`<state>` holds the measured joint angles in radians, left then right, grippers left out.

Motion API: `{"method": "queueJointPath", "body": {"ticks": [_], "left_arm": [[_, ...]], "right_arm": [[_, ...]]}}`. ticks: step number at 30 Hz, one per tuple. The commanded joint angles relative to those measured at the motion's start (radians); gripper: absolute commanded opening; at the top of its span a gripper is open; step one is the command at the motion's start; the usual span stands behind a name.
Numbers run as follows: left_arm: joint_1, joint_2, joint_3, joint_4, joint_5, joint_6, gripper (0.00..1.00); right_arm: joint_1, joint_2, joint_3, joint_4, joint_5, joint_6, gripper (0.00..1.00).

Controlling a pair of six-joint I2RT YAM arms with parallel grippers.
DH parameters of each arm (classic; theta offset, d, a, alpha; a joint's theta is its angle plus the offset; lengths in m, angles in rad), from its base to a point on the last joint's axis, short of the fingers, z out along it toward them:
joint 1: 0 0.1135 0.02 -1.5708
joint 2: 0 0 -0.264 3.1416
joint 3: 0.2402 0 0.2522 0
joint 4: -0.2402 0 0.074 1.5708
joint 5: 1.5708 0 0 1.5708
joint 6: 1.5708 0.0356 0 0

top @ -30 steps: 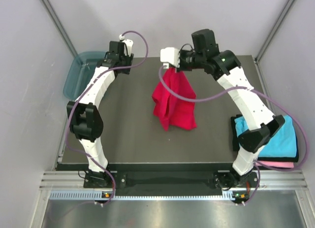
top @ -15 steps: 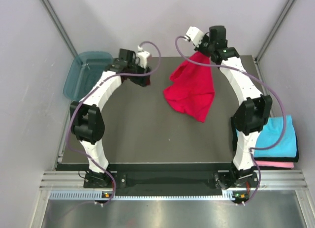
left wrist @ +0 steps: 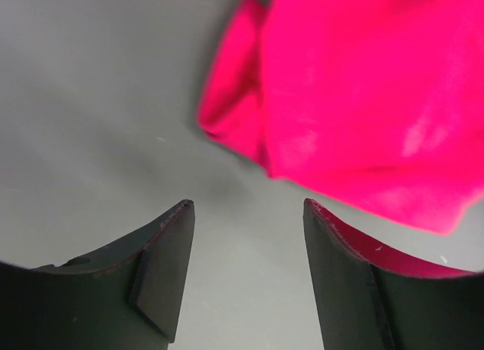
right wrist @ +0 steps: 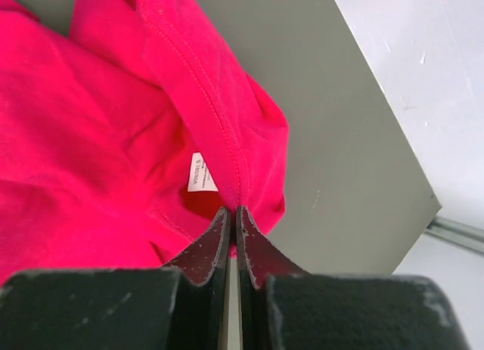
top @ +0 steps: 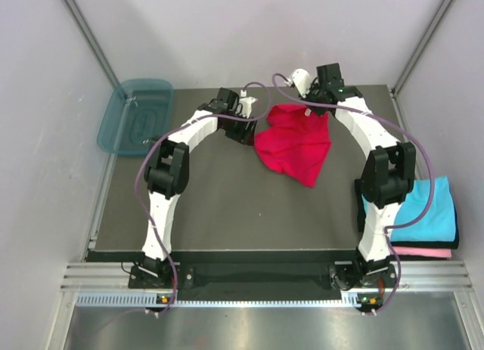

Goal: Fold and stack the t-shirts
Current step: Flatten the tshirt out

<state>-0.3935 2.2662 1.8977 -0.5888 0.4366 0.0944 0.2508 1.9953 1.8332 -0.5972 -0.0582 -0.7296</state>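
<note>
The red t-shirt (top: 291, 142) lies crumpled at the far middle of the surface (top: 212, 214). Its far edge is held by the right pincer (right wrist: 231, 212), which is clamped on a stitched seam just beside the white tag (right wrist: 201, 172). The left pincer (left wrist: 248, 208) stands open with nothing between its jaws, low over bare surface at the shirt's left side. A rolled fold of red cloth sits just beyond its fingers. The cyan t-shirt (top: 431, 214) lies folded on top of the black and pink t-shirts (top: 427, 252) at the near right edge, well apart from the red one.

What could go wrong, as I judge it:
- The right grip is a thin pinch of seam, so a quick pull could slide the cloth out and drop the shirt in a heap
- The cloth near the left pincer is bunched in layers, so closing there may catch a fold rather than a clean edge, and the shirt would then spread twisted
- The shirt sits close to the far edge, so dragging it that way could push it against the wall
- The two arms are close together over the shirt, and their loose cables could snag
</note>
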Motion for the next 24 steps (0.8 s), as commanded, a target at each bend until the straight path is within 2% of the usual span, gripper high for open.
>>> {"method": "queueJointPath", "body": {"ticks": [1,12,19,22,24], "left_arm": [[0.002,0.019,0.081,0.050,-0.030,-0.044,0.63],[0.004,0.147,0.189,0.090,-0.019,-0.074,0.55],[0.008,0.145,0.179,0.080,0.037,-0.065,0.33],[0.012,0.128,0.176,0.075,0.062,-0.067,0.03],[0.016,0.101,0.173,0.075,0.067,-0.073,0.00]], "right_arm": [[-0.007,-0.099,-0.015,0.016,-0.026,0.048,0.00],[-0.008,-0.118,-0.071,0.004,-0.032,0.090,0.00],[-0.010,-0.096,-0.061,0.004,-0.028,0.099,0.00],[-0.008,-0.082,-0.051,0.008,-0.029,0.108,0.00],[-0.010,-0.072,-0.037,0.008,-0.031,0.119,0.00]]}}
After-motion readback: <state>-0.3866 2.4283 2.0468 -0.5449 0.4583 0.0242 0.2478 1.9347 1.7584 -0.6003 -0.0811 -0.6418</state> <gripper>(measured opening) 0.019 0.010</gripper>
